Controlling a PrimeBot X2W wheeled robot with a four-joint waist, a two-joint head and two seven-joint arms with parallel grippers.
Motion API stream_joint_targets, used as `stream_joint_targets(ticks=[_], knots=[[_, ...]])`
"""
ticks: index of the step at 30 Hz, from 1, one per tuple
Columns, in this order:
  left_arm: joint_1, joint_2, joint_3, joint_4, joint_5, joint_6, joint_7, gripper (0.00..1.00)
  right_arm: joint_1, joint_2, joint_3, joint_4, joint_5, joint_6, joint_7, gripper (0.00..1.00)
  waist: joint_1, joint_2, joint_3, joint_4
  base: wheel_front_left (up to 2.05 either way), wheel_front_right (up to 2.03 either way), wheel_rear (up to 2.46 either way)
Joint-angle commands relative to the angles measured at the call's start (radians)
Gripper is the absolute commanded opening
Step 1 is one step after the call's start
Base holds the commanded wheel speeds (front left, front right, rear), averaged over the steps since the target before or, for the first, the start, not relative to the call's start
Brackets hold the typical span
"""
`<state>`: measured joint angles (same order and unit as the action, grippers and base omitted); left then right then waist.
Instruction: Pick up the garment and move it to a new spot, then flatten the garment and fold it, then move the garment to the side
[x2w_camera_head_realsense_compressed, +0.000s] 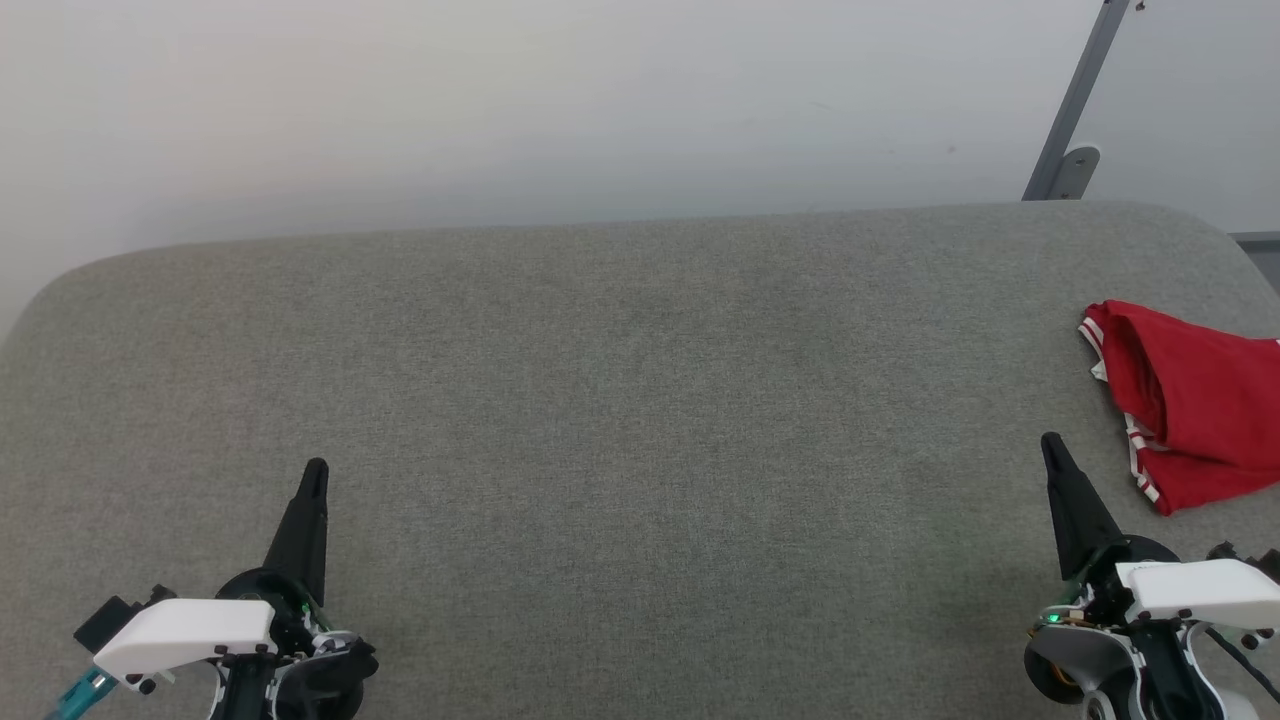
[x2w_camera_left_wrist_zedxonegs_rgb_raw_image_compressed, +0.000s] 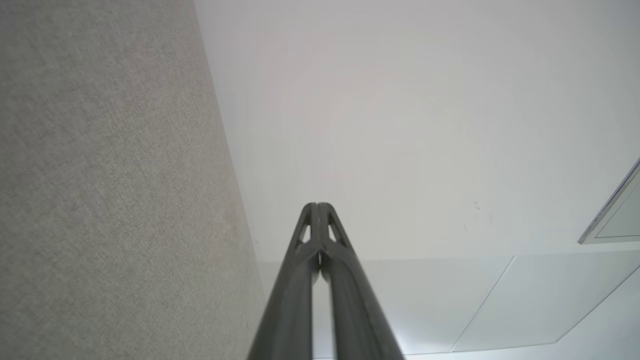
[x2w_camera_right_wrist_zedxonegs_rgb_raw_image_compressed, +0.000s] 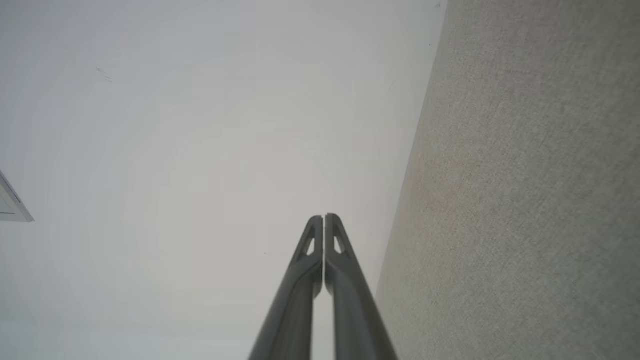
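L gripper (x2w_camera_head_realsense_compressed: 316, 470) & R gripper (x2w_camera_head_realsense_compressed: 1050, 442), fingers pressed together, nothing held, at near edge of grey fabric surface (x2w_camera_head_realsense_compressed: 640, 380). The garment (x2w_camera_head_realsense_compressed: 1195, 400) lies folded at the surface's right edge – near R gripper, not touching. Behind: pale wall (x2w_camera_head_realsense_compressed: 500, 100), grey metal strut (x2w_camera_head_realsense_compressed: 1078, 110).

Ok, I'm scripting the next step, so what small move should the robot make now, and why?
Probably none: keep both arms still, as the red garment is already folded and set at the side. The garment lies folded at the right edge of the grey padded surface, just ahead of the right gripper; the left gripper is far across. Both grippers are shut and empty.
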<state>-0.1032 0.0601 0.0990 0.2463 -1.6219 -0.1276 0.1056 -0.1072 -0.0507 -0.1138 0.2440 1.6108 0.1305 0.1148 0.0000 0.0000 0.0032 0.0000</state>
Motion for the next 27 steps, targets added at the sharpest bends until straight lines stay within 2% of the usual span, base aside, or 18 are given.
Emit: stream_joint_targets(ticks=[1,27], knots=[[-0.011,-0.002,0.005,0.001,-0.002,-0.005,0.001,0.00,-0.004,0.001,-0.002,0.002,0.004,0.000,0.002,0.00,0.0000,0.0000,0.000,0.000,0.00,0.00,0.00],[-0.012,-0.005,0.009,0.001,0.003,-0.005,0.005,0.00,-0.004,0.001,-0.001,0.002,0.004,0.000,0.002,0.00,0.0000,0.0000,0.000,0.000,0.00,0.00,0.00]])
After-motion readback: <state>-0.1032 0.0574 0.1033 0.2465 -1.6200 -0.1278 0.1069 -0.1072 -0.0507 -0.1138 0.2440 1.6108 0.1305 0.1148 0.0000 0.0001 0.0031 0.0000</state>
